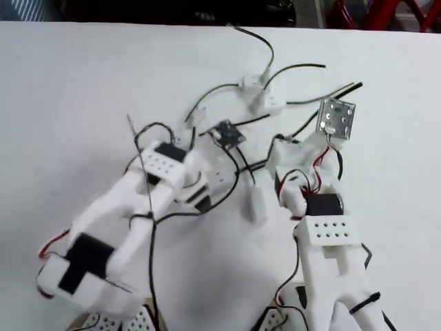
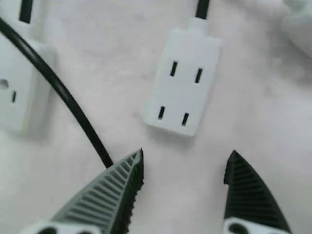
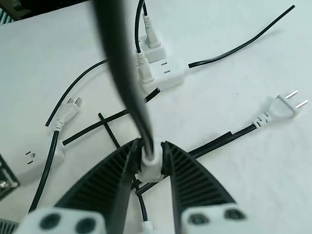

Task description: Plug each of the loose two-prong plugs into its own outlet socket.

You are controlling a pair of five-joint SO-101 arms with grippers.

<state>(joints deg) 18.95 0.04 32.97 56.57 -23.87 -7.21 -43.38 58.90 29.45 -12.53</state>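
A white outlet block with two pairs of slots lies flat on the table, and my left gripper hangs open just short of it, nothing between its fingers. A second outlet lies beside it under a black cord. My right gripper is shut on a white two-prong plug, whose black cord runs up past the camera. Two loose plugs lie on the table, one on one side and one on the other. Two farther outlets hold one plug each.
Black cords cross the table between both arms. A white outlet lies between the arms. A small circuit board sits near the middle. The outlets with plugs in them lie toward the back.
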